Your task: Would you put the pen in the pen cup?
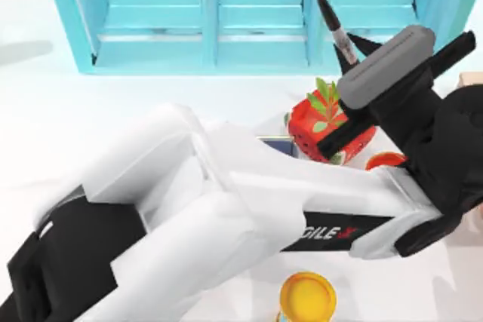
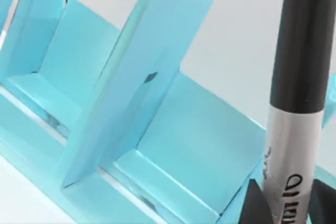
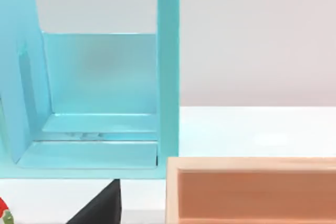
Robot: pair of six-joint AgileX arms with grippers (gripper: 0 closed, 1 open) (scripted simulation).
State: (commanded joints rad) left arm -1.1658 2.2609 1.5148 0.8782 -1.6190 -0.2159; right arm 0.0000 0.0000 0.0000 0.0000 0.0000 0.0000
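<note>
Left gripper (image 1: 353,54) pinches the pen (image 1: 336,29) upright, tip up, at far right so I can drop it into the pen cup (image 1: 278,143).

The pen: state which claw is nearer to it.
Left. The left claw is shut on the pen, holding it raised near the turquoise shelf. The right claw is at the table's right side, by a wooden box, apart from the pen.

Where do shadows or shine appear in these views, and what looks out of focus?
Top view: a soft grey shadow on the table at far left. Left wrist view: the pen, close up, shows soft shine on its silver section. Right wrist view: faint reflections on the turquoise shelf floor; wooden box evenly lit.
</note>
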